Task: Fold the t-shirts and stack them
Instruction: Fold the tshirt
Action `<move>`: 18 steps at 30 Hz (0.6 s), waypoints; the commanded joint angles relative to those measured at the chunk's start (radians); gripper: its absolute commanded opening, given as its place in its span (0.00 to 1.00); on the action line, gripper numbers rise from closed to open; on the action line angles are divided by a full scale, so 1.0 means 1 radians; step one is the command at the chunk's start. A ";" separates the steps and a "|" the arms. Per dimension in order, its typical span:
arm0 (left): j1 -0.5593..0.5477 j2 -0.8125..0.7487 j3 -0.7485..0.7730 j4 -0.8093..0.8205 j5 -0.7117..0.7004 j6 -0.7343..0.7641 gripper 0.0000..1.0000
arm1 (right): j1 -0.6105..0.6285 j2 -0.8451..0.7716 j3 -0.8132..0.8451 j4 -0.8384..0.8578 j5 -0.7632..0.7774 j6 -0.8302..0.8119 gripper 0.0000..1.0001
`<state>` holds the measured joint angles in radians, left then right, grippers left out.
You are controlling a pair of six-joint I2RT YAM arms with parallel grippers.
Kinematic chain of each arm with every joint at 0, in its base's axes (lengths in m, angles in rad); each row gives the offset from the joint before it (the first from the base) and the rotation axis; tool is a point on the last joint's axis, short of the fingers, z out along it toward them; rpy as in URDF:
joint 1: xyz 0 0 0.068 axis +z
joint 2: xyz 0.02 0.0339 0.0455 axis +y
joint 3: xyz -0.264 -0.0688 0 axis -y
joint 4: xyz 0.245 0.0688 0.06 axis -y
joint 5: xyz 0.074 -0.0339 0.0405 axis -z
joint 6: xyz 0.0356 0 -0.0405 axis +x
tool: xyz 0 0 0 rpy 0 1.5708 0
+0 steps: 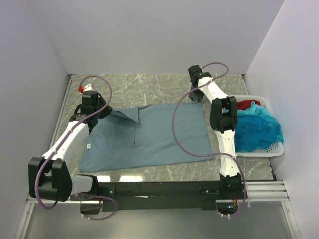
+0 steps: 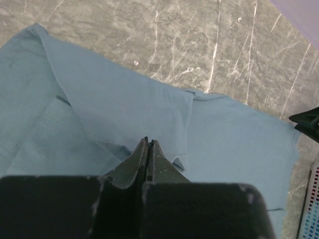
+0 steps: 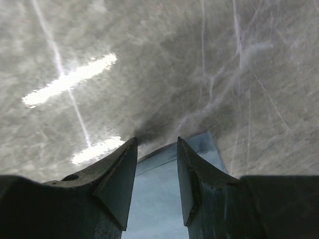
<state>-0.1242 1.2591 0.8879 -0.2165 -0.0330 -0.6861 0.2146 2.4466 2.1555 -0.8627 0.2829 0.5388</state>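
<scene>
A large grey-blue t-shirt (image 1: 149,137) lies spread on the marble table, with one sleeve flap (image 1: 124,115) folded over its upper left. My left gripper (image 1: 97,112) holds the shirt up at that corner. In the left wrist view its jaws (image 2: 148,140) are shut on a pinch of the cloth (image 2: 234,134), which rises in folds to the tips. My right gripper (image 1: 196,94) is at the shirt's far right corner. Its fingers (image 3: 157,142) stand apart with the shirt's hem (image 3: 159,199) lying flat beneath them, not pinched. A turquoise t-shirt (image 1: 254,129) and a red one (image 1: 245,104) are piled in the basket.
The white lattice basket (image 1: 276,149) stands at the right edge of the table, against the right wall. Bare marble (image 1: 149,87) stretches behind the shirt to the back wall. Purple cables loop over both arms.
</scene>
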 commanded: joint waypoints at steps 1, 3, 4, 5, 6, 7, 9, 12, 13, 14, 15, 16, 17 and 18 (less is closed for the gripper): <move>-0.005 -0.026 0.046 -0.014 -0.013 -0.024 0.01 | -0.007 0.018 0.063 -0.056 -0.011 0.012 0.45; -0.005 -0.035 0.051 -0.023 -0.019 -0.032 0.00 | -0.006 0.028 0.069 -0.085 -0.005 0.015 0.43; -0.005 -0.038 0.055 -0.029 -0.027 -0.039 0.00 | -0.006 0.025 0.064 -0.096 -0.004 0.021 0.43; -0.005 -0.041 0.056 -0.035 -0.030 -0.044 0.00 | -0.006 0.020 0.055 -0.096 -0.002 0.021 0.43; -0.005 -0.047 0.059 -0.038 -0.033 -0.047 0.00 | -0.004 0.011 0.032 -0.093 -0.002 0.024 0.43; -0.005 -0.050 0.063 -0.043 -0.034 -0.053 0.00 | -0.006 0.000 0.024 -0.093 -0.001 0.027 0.44; -0.005 -0.058 0.065 -0.040 -0.033 -0.059 0.00 | -0.006 -0.006 0.015 -0.099 0.002 0.029 0.44; -0.005 -0.064 0.065 -0.037 -0.025 -0.069 0.00 | -0.004 -0.003 0.036 -0.127 0.010 0.026 0.45; -0.005 -0.066 0.066 -0.037 -0.024 -0.069 0.00 | -0.006 0.006 0.049 -0.140 0.021 0.024 0.46; -0.005 -0.066 0.066 -0.040 -0.024 -0.070 0.00 | -0.006 0.011 0.061 -0.163 0.028 0.023 0.46; -0.005 -0.066 0.068 -0.041 -0.028 -0.070 0.00 | -0.006 0.015 0.079 -0.173 0.038 0.018 0.46; -0.005 -0.067 0.069 -0.043 -0.028 -0.070 0.00 | -0.006 0.023 0.086 -0.182 0.050 0.016 0.46; -0.005 -0.067 0.069 -0.043 -0.027 -0.070 0.00 | -0.004 0.025 0.089 -0.196 0.053 0.015 0.47; -0.005 -0.070 0.069 -0.041 -0.027 -0.072 0.00 | -0.004 0.026 0.084 -0.196 0.052 0.013 0.47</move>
<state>-0.1257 1.2198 0.9138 -0.2687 -0.0505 -0.7448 0.2089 2.4603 2.1944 -0.9913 0.2913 0.5560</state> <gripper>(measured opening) 0.013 0.467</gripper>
